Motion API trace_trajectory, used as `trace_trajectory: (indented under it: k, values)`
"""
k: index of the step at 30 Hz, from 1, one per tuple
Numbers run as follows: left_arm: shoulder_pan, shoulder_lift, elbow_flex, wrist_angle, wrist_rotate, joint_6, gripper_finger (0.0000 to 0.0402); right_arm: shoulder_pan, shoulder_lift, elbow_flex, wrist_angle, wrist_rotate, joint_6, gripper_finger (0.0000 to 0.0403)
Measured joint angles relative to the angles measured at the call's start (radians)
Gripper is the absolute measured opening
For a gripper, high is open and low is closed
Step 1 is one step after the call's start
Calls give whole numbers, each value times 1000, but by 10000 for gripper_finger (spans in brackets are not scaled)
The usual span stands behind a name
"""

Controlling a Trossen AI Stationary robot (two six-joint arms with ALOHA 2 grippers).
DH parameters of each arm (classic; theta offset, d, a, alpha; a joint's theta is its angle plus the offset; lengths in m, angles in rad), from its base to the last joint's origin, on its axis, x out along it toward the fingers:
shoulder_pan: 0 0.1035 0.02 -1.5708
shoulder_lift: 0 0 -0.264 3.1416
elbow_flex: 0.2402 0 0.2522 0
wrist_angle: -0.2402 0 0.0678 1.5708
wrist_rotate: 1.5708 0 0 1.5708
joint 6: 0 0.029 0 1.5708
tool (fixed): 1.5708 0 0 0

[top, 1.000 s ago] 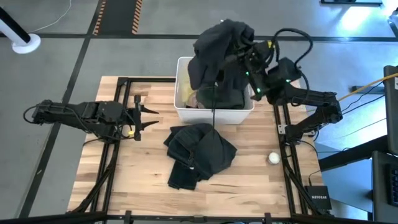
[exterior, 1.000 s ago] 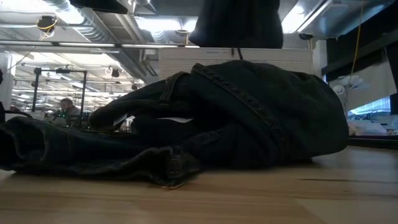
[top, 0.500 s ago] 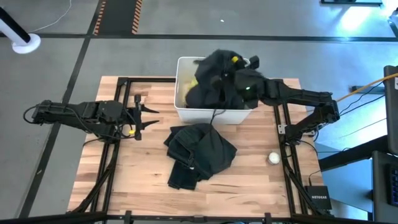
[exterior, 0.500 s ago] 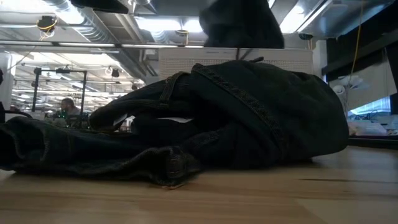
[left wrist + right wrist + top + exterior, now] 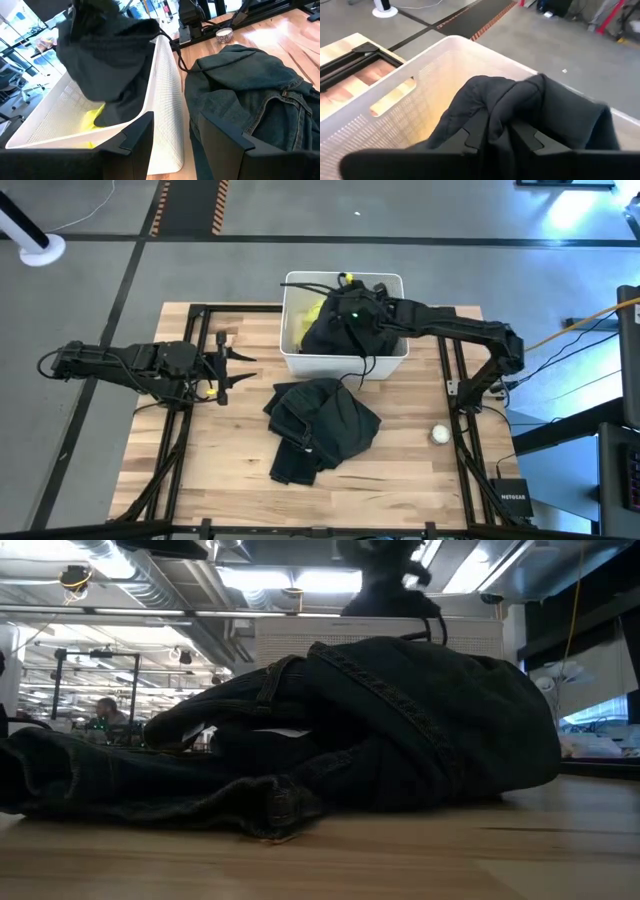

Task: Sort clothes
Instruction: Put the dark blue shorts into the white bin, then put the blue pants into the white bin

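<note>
Wooden counter (image 5: 400, 470): right end effector (image 5: 498, 134) has lowered soft black garment (image 5: 335, 330) into white plastic bin (image 5: 393, 360) at far edge, still pinching it; left end effector (image 5: 232, 369) idle, spread.

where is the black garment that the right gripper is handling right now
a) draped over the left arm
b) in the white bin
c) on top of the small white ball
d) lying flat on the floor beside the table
b: in the high view the right gripper is over the white bin, and the black garment sits bunched inside its walls, next to something yellow.
</note>
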Motion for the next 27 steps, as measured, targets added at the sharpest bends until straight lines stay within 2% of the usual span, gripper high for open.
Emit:
trace_trajectory:
  k: [7, 10, 13, 21, 27]
  values:
    - [0, 0, 0, -8, 1, 3, 153, -47, 48, 0, 2, -98, 76, 131]
    - [0, 0, 0, -8, 24, 1, 153, -47, 37, 11, -15, -127, 28, 166]
    - [0, 0, 0, -8, 49, 4, 153, -43, 17, 84, -49, -129, -43, 188]
    - [0, 0, 0, -8, 56, -2, 153, 36, 5, 328, -109, -125, -57, 197]
    - [0, 0, 0, -21, 57, -21, 153, 190, 6, 340, -140, -135, -57, 197]
